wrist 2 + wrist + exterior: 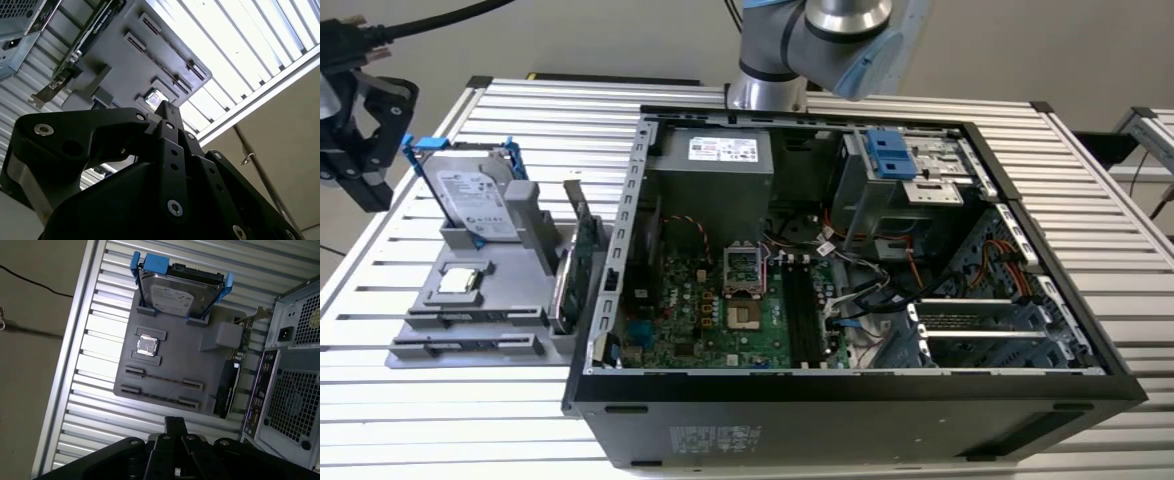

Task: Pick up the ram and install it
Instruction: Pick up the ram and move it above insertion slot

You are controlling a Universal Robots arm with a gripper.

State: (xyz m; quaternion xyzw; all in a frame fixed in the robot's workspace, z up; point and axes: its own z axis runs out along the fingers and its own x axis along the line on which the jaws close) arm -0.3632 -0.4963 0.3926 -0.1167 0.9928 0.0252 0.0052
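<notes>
Pincer (363,135): seen at the exterior view's left edge, hung over the border of the table (454,420), apart from the tray (507,295). In both wrist views its black tip is pointed toward that tray.
Pincer state: together.
Ram (165,380): none is seen in the long slots of the tray, between the grey clips, just beside the chip.
Tray: a grey holder laid flat on the slatted table, just beside the computer case, on the exterior view's left of it.
Hard drive (470,200): held upright in a blue bracket at the far end of the tray.
Chip (460,281): a small square silver part seated in a recess in the middle of the tray.
Card (587,250): a green board stood on edge along the side of the tray nearest the case.
Computer case (854,410): laid on its side with the cover off, so that the green main board (707,310) is exposed.
Board slots (798,300): long dark slots are seen beside the processor socket; what is in them cannot be told.
Arm (814,40): its base is mounted behind the case, at the far edge of the table.
</notes>
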